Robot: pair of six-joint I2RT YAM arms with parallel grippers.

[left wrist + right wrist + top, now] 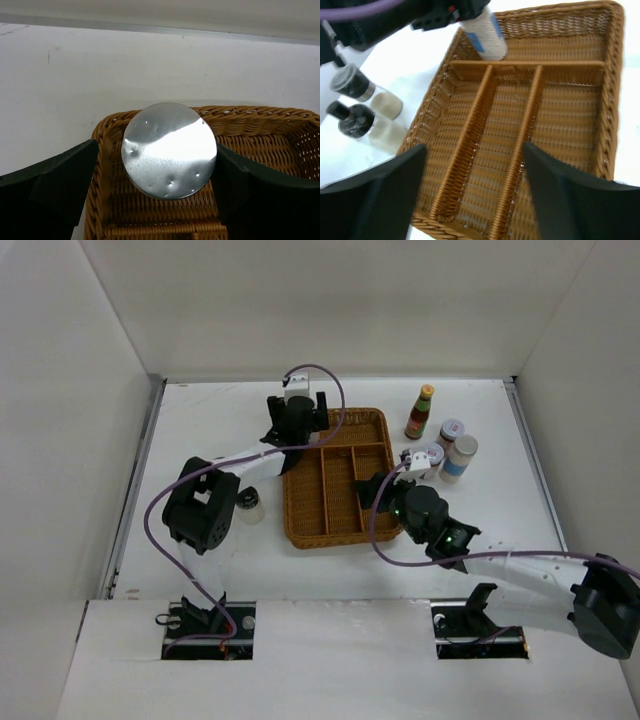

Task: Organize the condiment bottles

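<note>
**Shaker down in the back compartment, jaws off it**

The left gripper (156,155) hangs over the far left corner of the brown wicker divided tray (335,540). Straight below it, between its fingers (55,185), shines the round silver lid of the white blue-labelled shaker (169,150). The shaker stands in the crosswise back compartment, long axis about upright, lid toward the wrist. The fingers are spread, the left one clear of the lid and the right just beside it, so I call that released. A straight lift looks the safe way out, since sideways drift could tip it against the rim.

The right gripper (474,147) hovers over the tray's long compartments, fingers wide, nothing between them. Right of the tray wait the red sauce bottle with green neck and orange cap (420,413), one more white shaker (460,458) and short silver-lidded jars (425,456), all nearer the right arm. Left of the tray, two dark-capped glass jars (352,82) sit beside the left arm.
</note>
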